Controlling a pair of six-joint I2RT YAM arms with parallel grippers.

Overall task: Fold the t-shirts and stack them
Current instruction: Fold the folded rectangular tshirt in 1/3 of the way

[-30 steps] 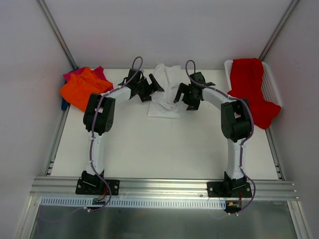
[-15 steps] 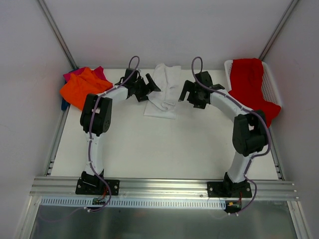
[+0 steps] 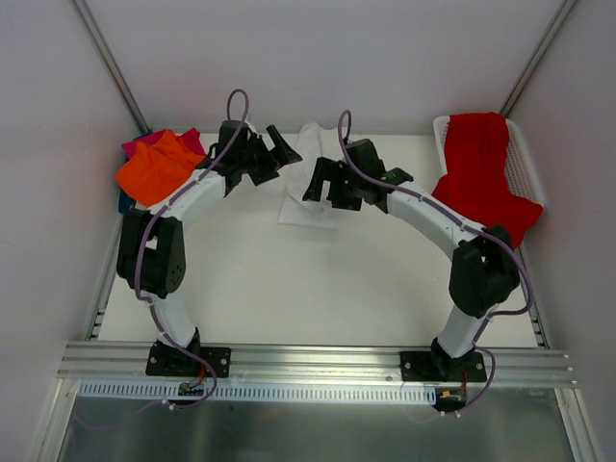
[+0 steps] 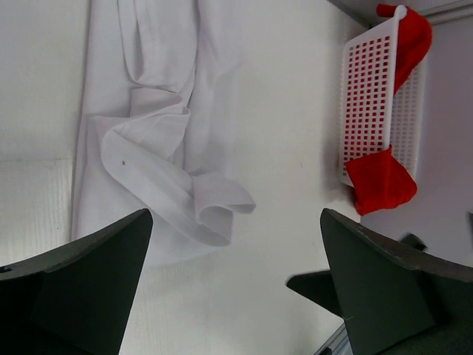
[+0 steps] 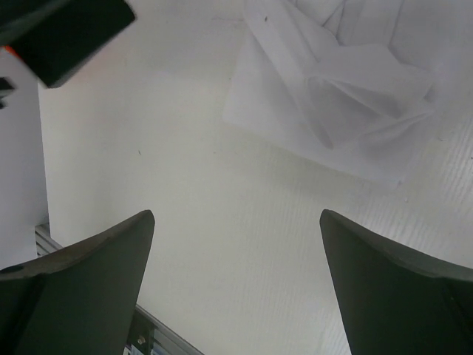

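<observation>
The white t-shirt (image 3: 300, 204) lies crumpled at the table's back middle, partly hidden by both arms. It also shows in the left wrist view (image 4: 159, 133) and in the right wrist view (image 5: 347, 89). My left gripper (image 3: 279, 154) hovers open and empty at the shirt's left edge (image 4: 236, 222). My right gripper (image 3: 320, 188) hovers open and empty over the shirt's right side (image 5: 236, 222). An orange t-shirt (image 3: 159, 168) lies on a magenta one (image 3: 144, 144) at the back left, with something blue (image 3: 123, 202) beneath. A red t-shirt (image 3: 481, 168) drapes over the basket.
The white mesh basket (image 3: 525, 168) stands at the back right against the wall, also seen in the left wrist view (image 4: 369, 96) with red cloth (image 4: 380, 181) hanging out. White walls close the back and sides. A metal rail (image 3: 318, 361) runs along the near edge.
Both arms swung left. My left gripper pulled back from the white shirt toward its left edge. My right gripper moved left over the shirt. The shirt's near end shifted slightly left.
</observation>
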